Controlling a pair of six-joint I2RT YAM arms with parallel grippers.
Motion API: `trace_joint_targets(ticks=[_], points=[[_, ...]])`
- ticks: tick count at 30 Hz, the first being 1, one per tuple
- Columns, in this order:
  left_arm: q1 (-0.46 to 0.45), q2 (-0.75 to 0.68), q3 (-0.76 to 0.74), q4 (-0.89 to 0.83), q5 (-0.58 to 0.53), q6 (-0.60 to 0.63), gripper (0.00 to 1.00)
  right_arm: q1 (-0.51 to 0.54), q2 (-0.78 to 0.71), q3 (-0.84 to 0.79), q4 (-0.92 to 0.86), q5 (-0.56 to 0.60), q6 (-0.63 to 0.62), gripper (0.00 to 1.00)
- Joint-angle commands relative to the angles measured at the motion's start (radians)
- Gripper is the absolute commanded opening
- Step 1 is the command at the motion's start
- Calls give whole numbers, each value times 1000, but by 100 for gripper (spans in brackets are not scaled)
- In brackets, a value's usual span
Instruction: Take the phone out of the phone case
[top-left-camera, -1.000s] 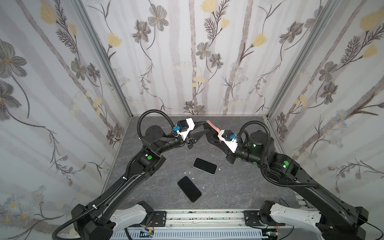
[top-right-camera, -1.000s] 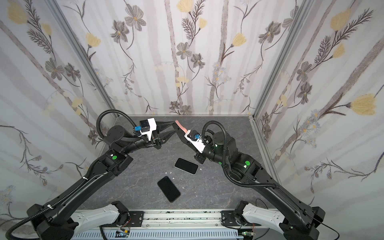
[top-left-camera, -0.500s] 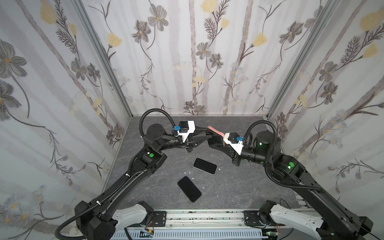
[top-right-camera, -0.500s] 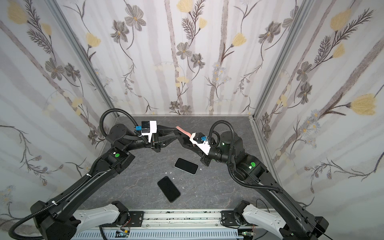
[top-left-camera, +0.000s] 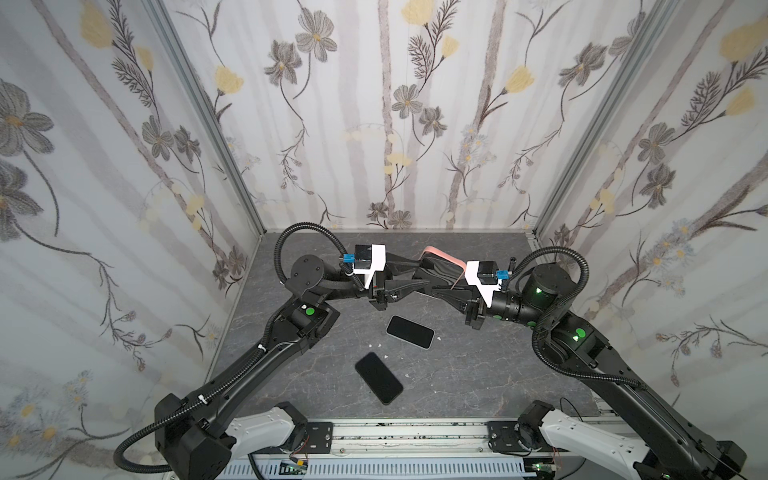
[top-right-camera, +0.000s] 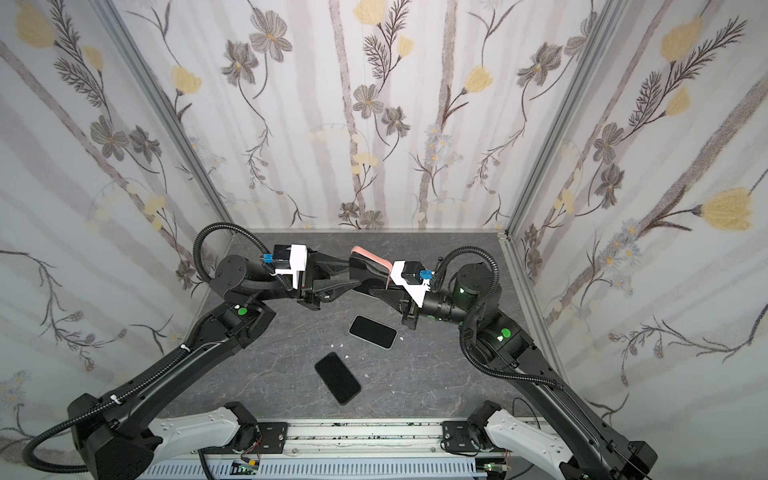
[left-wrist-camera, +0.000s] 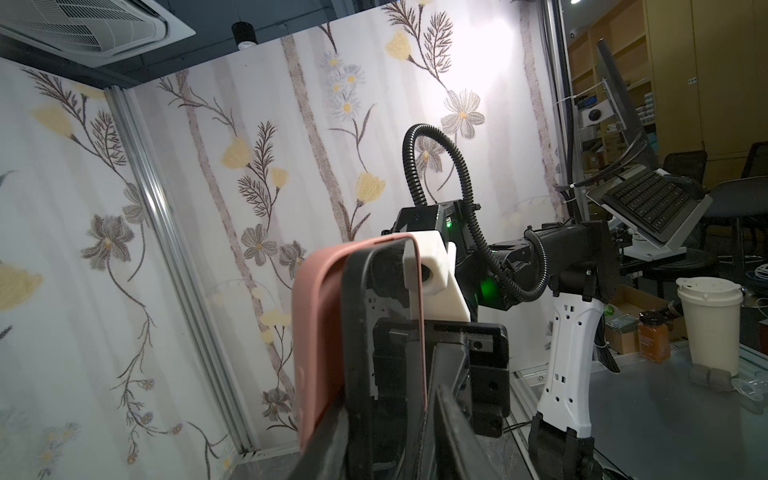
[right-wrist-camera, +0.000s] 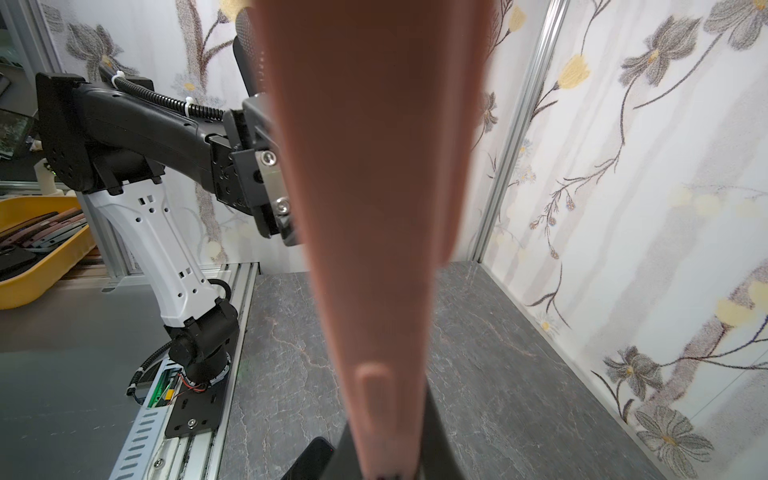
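Note:
Above the back middle of the table my right arm holds up one pink phone case (top-left-camera: 442, 255) (top-right-camera: 372, 254). My right gripper (top-left-camera: 440, 280) (top-right-camera: 374, 284) is shut on one end of it; in the right wrist view the case (right-wrist-camera: 374, 166) runs up from the jaws (right-wrist-camera: 388, 473) and fills the middle. My left gripper (top-left-camera: 422, 274) (top-right-camera: 352, 273) (left-wrist-camera: 386, 436) meets it from the left, open around the black phone (left-wrist-camera: 355, 332). One long edge of the phone stands out of the case (left-wrist-camera: 318, 332).
Two bare black phones lie on the grey table: one mid-table (top-left-camera: 410, 331) (top-right-camera: 372, 331), one nearer the front (top-left-camera: 378, 377) (top-right-camera: 337, 377). Small white scraps (top-left-camera: 376, 345) lie between them. Flowered walls close in three sides. A yellow tray (right-wrist-camera: 41, 257) stands outside.
The right arm has drawn back to the right and rolled its wrist, bringing the case more level. The left gripper has stayed in about the same place, at the phone's end.

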Motion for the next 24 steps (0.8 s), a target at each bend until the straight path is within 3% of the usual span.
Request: trace_joint_targets(ticks=[1,9,15,19,21,24], points=[[-14,11,-19,-97,114,-11,28,0,31,63,152,50,23,0],[-8,19,-25,-97,109,2,19,-1,68,110,34,113,9,0],[5,8,-30,-97,92,14,2,-10,69,116,7,95,9,0],[23,-19,-53,-98,-12,40,0,-29,63,105,-9,97,14,0],[31,-36,-64,-101,-63,52,0,-45,65,111,-47,87,14,16],[43,-63,-73,-138,-140,93,0,-77,46,92,-83,105,13,53]])
